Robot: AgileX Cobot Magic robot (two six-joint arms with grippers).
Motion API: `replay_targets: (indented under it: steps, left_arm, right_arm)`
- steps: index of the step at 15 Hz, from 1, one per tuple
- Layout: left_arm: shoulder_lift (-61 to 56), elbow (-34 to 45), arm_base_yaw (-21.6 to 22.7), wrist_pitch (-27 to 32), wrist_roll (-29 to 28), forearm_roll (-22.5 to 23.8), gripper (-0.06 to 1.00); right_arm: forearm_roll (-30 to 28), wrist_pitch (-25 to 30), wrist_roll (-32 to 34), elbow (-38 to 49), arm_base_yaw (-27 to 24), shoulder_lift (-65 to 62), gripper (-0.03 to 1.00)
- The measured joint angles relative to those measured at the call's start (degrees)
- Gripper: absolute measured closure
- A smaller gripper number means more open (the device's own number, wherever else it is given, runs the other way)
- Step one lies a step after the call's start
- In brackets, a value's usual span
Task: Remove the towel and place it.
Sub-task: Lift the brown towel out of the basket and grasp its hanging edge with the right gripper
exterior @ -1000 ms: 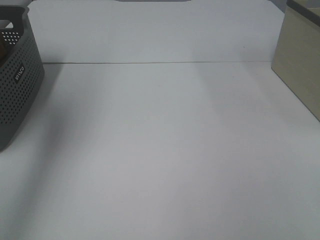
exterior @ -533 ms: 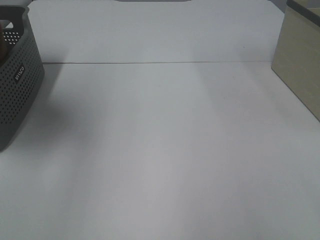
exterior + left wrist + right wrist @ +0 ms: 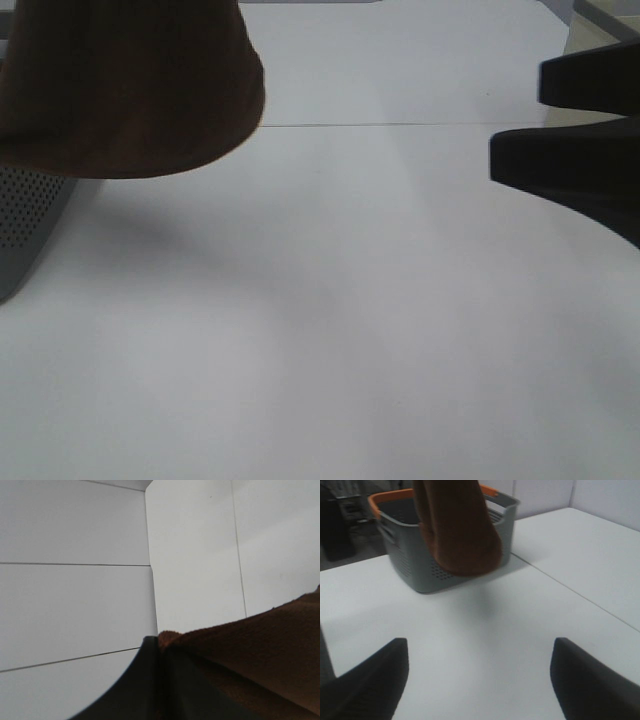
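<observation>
At the upper left of the exterior high view, the towel (image 3: 130, 90) hangs in a fold by the grey basket (image 3: 25, 220), off the white surface (image 3: 330, 340). The left claw (image 3: 159, 647) is clenched on it. At the right edge, the right claw (image 3: 520, 115) stands released, holding nothing.

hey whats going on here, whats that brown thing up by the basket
The left gripper is shut on a dark brown towel and holds it up in the air by the grey basket at the left of the white table. The right gripper is open and empty, high over the table, facing the towel.
</observation>
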Motion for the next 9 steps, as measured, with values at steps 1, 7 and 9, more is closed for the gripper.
replay_targets:
  steps: [1,7,9]
  left_arm:
    - [0.8,0.0,-1.1,0.1,1.5,-0.1,0.94]
    - [2.3,0.0,-5.6,-0.3,3.1,-0.5,0.94]
    - [2.5,0.0,-5.6,-0.4,3.9,-0.6,0.94]
  right_arm:
    - [3.1,3.8,-5.2,-1.3,0.0,5.1,0.21]
    - [10.2,15.2,-16.3,-14.0,4.8,32.0,0.21]
    - [10.2,15.2,-16.3,-18.0,9.5,37.9,0.21]
